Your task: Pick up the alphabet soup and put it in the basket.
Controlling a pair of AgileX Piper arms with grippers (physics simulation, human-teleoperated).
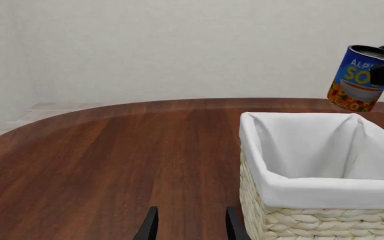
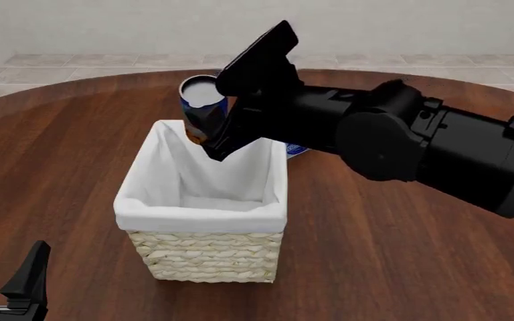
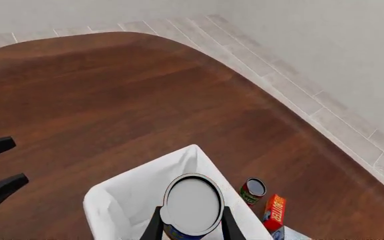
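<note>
The alphabet soup [image 2: 203, 107] is a small can with a silver top and a blue and orange label. My right gripper [image 2: 214, 127] is shut on it and holds it in the air above the far edge of the basket [image 2: 205, 254]. The can also shows in the left wrist view [image 1: 357, 79] and between the fingers in the right wrist view [image 3: 192, 204]. The basket is pale wicker with a white cloth lining [image 1: 312, 190] and is empty inside. My left gripper [image 2: 7, 277] is open and empty, low over the table to the near left of the basket.
Beyond the basket, in the right wrist view, stand a small dark can [image 3: 253, 191], an orange box [image 3: 274, 210] and a pale box corner [image 3: 287, 234]. A blue and white box [image 2: 296, 150] peeks out under the right arm. The round wooden table [image 2: 78, 147] ends at a tiled floor.
</note>
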